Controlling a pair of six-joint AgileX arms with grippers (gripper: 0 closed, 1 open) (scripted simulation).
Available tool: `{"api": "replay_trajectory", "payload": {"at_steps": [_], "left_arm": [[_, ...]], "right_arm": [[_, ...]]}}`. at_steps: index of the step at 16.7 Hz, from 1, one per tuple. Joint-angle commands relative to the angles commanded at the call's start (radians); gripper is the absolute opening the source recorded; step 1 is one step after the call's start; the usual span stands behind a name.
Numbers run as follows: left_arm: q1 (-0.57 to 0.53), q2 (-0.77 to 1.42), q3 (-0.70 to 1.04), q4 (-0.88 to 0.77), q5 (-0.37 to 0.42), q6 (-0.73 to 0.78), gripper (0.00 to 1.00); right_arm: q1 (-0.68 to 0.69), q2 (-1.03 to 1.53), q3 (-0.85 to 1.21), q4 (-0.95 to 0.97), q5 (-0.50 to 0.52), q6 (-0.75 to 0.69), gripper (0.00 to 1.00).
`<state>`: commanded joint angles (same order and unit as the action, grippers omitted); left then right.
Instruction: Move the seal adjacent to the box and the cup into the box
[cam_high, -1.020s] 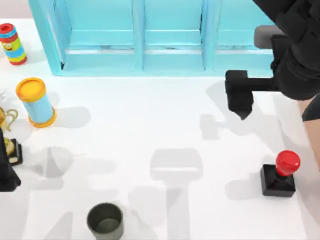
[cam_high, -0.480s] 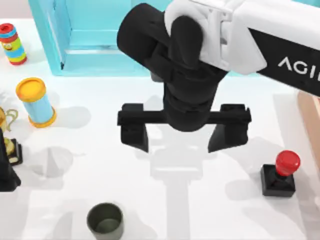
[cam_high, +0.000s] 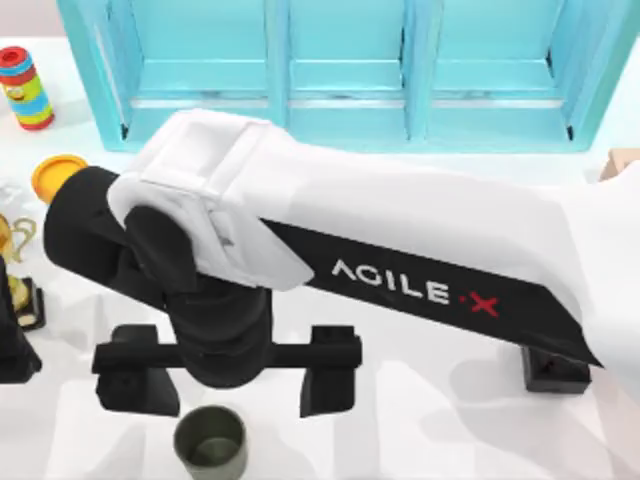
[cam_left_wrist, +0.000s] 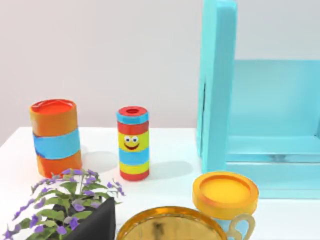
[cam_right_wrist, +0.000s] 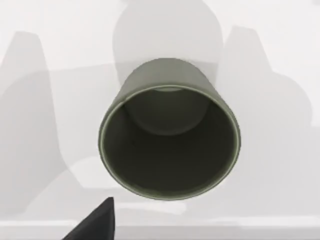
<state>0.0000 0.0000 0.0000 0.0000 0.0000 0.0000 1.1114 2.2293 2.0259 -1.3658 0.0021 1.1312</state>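
Observation:
The dark olive cup (cam_high: 210, 443) stands upright near the table's front edge, left of centre. My right gripper (cam_high: 235, 385) hangs open just behind and above it, its two black fingers (cam_high: 330, 378) spread wider than the cup. In the right wrist view the cup (cam_right_wrist: 170, 140) shows its open mouth, with one fingertip (cam_right_wrist: 97, 222) off to its side. The seal's black base (cam_high: 555, 370) peeks out from under the right arm at the right; its red knob is hidden. A tan corner of the box (cam_high: 622, 160) shows at the right edge. My left gripper (cam_high: 12, 350) sits parked at the left edge.
The turquoise shelf unit (cam_high: 340, 70) spans the back. At the left stand a striped smiley cylinder (cam_high: 26, 88), a blue cylinder with a yellow lid (cam_high: 55, 172) and a gold trophy (cam_high: 15, 260). The left wrist view adds an orange-and-blue can (cam_left_wrist: 54, 137) and a purple-flowered plant (cam_left_wrist: 70, 200).
My right arm has swung from the back right across the table to the front left, ending over the cup with its fingers spread. It now covers the seal's red knob.

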Motion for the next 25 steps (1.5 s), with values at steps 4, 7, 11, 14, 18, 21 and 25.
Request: {"api": "replay_trajectory", "payload": {"at_steps": [4,7,11,14,18,21,25], "left_arm": [[0.000,0.000,0.000,0.000,0.000,0.000,1.00],[0.000,0.000,0.000,0.000,0.000,0.000,1.00],[0.000,0.000,0.000,0.000,0.000,0.000,1.00],[0.000,0.000,0.000,0.000,0.000,0.000,1.00],[0.000,0.000,0.000,0.000,0.000,0.000,1.00],[0.000,0.000,0.000,0.000,0.000,0.000,1.00],[0.000,0.000,0.000,0.000,0.000,0.000,1.00]], "right_arm": [[-0.004,-0.002,-0.003,0.002,0.000,-0.001,1.00],[-0.002,0.005,-0.042,0.042,0.000,-0.002,1.00],[0.000,0.026,-0.174,0.209,0.000,0.000,1.00],[0.002,0.039,-0.248,0.288,0.000,0.003,1.00],[0.002,0.040,-0.252,0.292,0.000,0.003,1.00],[0.002,0.040,-0.252,0.292,0.000,0.003,0.77],[0.002,0.040,-0.252,0.292,0.000,0.003,0.47]]}}
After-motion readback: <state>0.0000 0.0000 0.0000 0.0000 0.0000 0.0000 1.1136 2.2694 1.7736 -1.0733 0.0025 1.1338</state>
